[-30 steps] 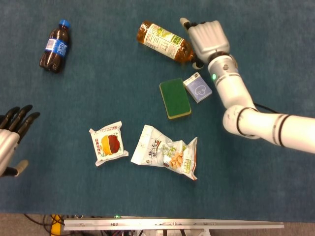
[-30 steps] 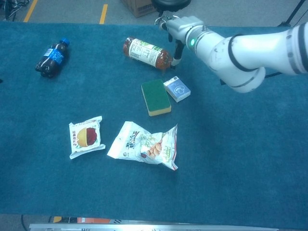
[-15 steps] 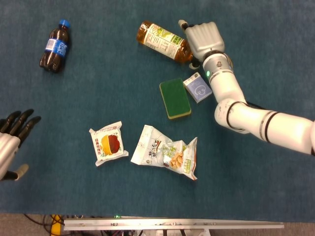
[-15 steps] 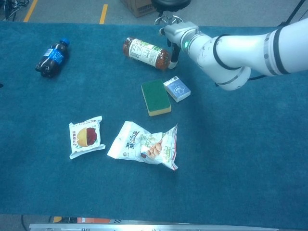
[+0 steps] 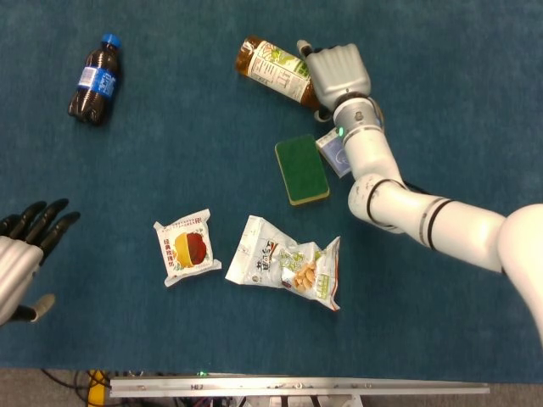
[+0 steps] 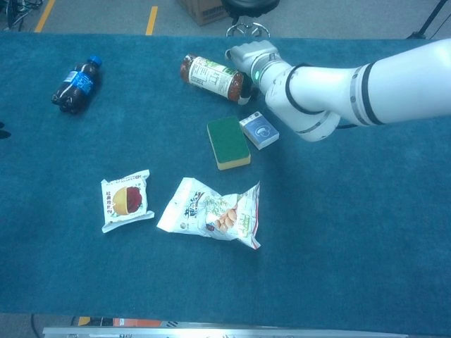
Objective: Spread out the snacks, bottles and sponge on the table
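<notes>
Tea bottle (image 5: 280, 69) lying flat, long axis diagonal, base far-left, cap end under right robot hand (image 5: 338, 72); grip unclear. Left robot hand (image 5: 24, 259) open, empty.

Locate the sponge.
In the head view the sponge lies mid-table, touching the blue box on its right, below the tea bottle.

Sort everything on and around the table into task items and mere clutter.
Job: cola bottle, tea bottle under the right hand, sponge, small blue pack, yellow snack packet, large snack bag.

Clutter: cardboard box, stool base beyond the table.
</notes>
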You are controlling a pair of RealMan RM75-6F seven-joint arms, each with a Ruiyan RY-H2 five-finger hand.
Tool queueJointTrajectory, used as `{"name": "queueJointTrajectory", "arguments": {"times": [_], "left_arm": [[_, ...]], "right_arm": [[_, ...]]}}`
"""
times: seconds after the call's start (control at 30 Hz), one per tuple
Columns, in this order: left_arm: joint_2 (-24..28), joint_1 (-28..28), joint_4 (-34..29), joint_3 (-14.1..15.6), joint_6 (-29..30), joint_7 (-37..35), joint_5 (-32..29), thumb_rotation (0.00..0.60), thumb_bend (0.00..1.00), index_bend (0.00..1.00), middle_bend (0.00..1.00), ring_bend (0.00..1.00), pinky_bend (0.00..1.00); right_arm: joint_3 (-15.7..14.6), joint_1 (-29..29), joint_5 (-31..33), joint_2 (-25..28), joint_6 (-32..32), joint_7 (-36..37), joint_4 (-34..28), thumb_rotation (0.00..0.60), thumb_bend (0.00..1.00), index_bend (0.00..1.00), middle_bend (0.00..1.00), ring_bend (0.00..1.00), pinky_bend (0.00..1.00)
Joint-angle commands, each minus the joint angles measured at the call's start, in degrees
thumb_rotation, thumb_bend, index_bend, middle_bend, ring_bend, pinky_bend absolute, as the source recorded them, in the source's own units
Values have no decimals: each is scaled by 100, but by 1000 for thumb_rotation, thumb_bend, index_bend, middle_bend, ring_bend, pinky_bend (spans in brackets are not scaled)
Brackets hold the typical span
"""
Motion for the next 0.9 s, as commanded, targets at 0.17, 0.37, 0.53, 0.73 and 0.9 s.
{"name": "queueJointTrajectory", "arguments": {"times": [0.17, 0.37, 0.53, 0.73, 0.9], "left_arm": [[37, 33, -18, -25, -43, -59, 82, 600, 241, 0, 0, 0, 162], [61, 52, -19, -25, -107, -106, 178, 600, 241, 0, 0, 0, 160], [78, 77, -31, -18, -149, -107, 253, 600, 241, 0, 0, 0, 159], [76, 103, -28, -45, -151, -123, 303, 600, 241, 0, 0, 0, 159], [69, 113, -20, -66, -189, -121, 293, 600, 241, 0, 0, 0, 159]], "right_arm": [[57, 7, -165, -190, 57, -64, 198, 600, 151, 147, 301, 278, 442], [111, -30, -413, -361, 152, -67, 421, 600, 151, 246, 329, 301, 478], [173, -101, -689, -506, 236, -4, 632, 600, 150, 385, 384, 372, 564], [248, -253, -986, -454, 175, 101, 606, 600, 148, 468, 456, 444, 640], [198, -461, -1255, -176, 241, 157, 231, 600, 146, 470, 468, 459, 655]]}}
